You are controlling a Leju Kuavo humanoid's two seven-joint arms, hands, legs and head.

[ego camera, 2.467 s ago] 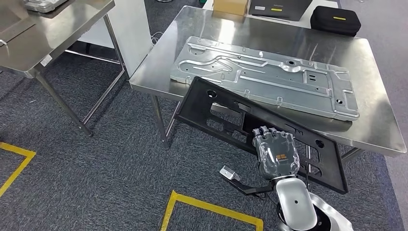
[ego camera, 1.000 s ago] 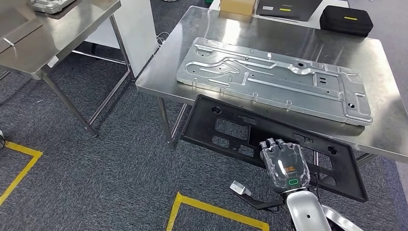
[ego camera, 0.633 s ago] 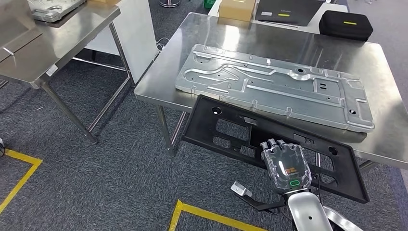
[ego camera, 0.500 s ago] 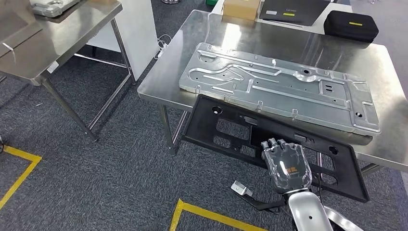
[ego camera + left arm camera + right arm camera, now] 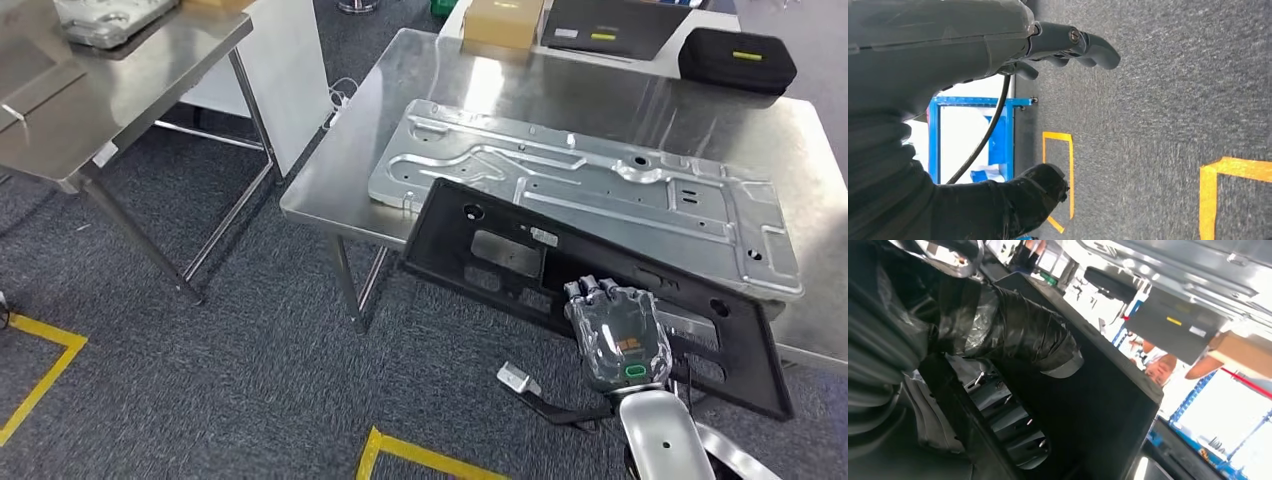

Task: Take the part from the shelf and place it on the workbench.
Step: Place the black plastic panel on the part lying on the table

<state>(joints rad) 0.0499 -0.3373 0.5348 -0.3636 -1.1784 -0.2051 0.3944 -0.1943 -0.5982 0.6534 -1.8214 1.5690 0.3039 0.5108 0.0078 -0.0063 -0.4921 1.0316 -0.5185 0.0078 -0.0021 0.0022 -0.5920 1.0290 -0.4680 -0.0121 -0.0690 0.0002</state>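
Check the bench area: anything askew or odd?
The black panel in the right hand sits skewed, its far edge overlapping the silver plate on the workbench, the rest overhanging the floor.

Steel table (image 5: 560, 95) on grey carpet, a second steel table (image 5: 120, 95) to its left.
A long stamped metal panel (image 5: 600, 185) lies flat across the near table; a cardboard box (image 5: 503, 20), an open dark laptop (image 5: 610, 25) and a black zip case (image 5: 737, 58) lie along its far edge. Yellow tape lines (image 5: 45, 370) mark the floor (image 5: 200, 370).
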